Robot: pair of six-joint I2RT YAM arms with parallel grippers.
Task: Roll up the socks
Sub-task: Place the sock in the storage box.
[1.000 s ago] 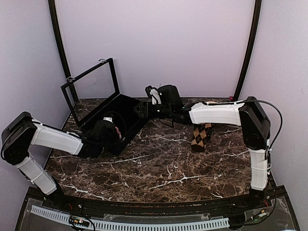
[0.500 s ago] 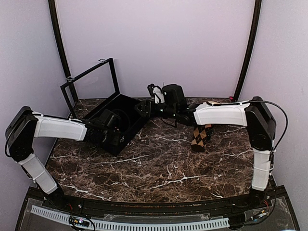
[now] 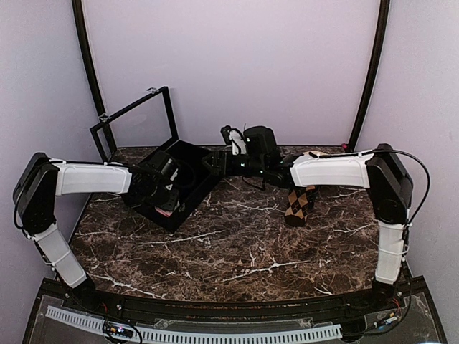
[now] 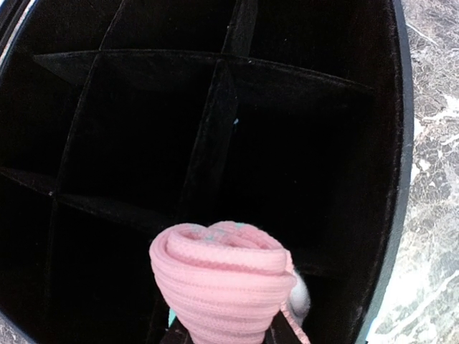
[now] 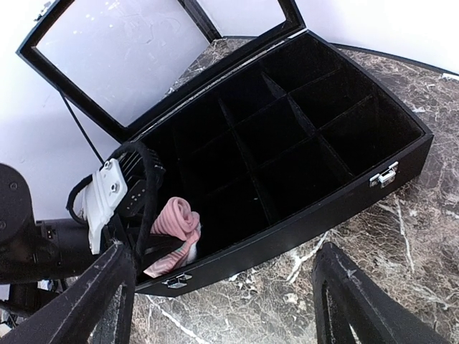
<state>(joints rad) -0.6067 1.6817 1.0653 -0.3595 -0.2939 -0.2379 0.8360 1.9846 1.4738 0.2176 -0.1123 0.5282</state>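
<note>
My left tool (image 3: 164,206) is clamped on the pink sock (image 4: 219,283), which is already wound into a tight roll. I hold it by its lower end so the coil faces up and cannot unwind. In the right wrist view it sits at the lower left, over the end compartment of the black box (image 5: 401,154), close to the front wall. I cannot tell whether it touches the bottom yet. In the left wrist view the roll fills the lower middle of the frame, with the dividers spread out behind it, so I judge it is lined up to drop into one cell rather than straddle a partition.

My right tool (image 5: 226,251) has its fingers wide apart with nothing between them. It hangs above the bench (image 3: 237,244) just in front of the box, out of the way and giving me a useful look inside. The lid (image 3: 136,125) stands open at the upper left.

The black argyle sock (image 3: 300,203) lies on the bench at right of centre, under the right arm, not yet put away.
</note>
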